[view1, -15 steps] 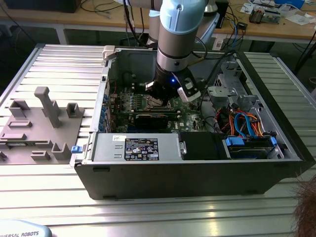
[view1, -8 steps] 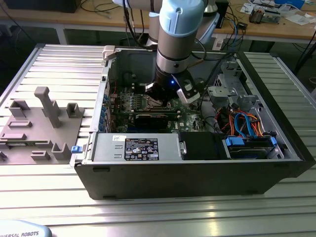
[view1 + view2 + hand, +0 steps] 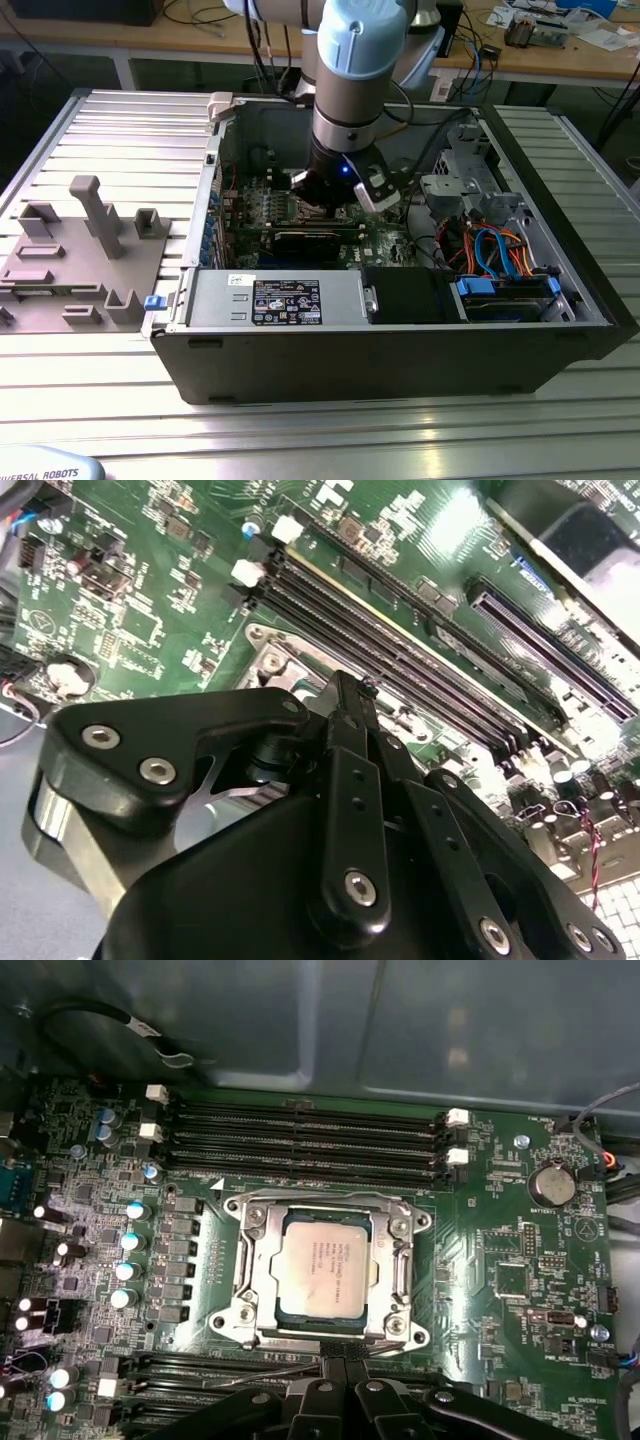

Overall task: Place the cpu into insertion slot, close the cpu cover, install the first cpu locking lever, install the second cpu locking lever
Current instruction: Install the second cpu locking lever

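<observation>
An open computer case (image 3: 400, 340) lies on its side on the ribbed metal counter (image 3: 300, 430), and the arm (image 3: 350, 90) reaches down through the open side to the green board (image 3: 500, 1260). The case walls rise all round the board; in the exterior view a drive cage and bundled cables crowd the right, a power supply (image 3: 285, 300) fills the near side, so free room is mostly straight up. In the first wrist view the cpu (image 3: 322, 1268) sits flat in the slot (image 3: 262, 1338), with the cover (image 3: 400, 1260) down around it, the chip's silver top showing through the window. Long black memory slots (image 3: 300, 1140) run along two opposite sides of the socket, close to its frame. The hand (image 3: 345, 1385) hangs just off one edge of the socket, its dark fingers (image 3: 350, 740) drawn together and holding nothing; a thin wire lever (image 3: 270, 1370) lies between fingertips and frame.
</observation>
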{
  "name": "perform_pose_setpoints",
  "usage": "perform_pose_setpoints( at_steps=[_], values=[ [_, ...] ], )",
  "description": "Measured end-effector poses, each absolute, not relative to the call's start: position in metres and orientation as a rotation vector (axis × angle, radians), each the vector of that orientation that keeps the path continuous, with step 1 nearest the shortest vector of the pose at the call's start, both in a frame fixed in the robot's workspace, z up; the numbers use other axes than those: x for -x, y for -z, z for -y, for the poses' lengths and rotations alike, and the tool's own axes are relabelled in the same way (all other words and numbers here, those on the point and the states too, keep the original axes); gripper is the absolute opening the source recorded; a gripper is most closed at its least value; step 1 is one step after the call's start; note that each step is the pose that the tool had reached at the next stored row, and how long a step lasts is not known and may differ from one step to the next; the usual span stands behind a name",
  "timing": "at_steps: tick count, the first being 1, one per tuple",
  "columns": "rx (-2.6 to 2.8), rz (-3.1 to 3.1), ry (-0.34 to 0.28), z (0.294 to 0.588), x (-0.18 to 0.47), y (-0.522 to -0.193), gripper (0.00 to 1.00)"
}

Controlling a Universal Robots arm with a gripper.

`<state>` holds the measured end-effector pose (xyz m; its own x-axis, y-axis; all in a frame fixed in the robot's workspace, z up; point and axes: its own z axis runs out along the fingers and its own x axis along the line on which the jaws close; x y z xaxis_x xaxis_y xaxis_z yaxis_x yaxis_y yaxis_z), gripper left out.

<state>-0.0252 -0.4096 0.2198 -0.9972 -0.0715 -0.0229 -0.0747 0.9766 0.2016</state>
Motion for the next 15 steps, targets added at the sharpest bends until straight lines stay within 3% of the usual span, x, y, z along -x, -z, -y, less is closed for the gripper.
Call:
perform_pose_setpoints(
  at_steps=[15],
  values=[
    [0.115,-3.102,-0.342,0.410,0.072,-0.215,0.11]
  ],
)
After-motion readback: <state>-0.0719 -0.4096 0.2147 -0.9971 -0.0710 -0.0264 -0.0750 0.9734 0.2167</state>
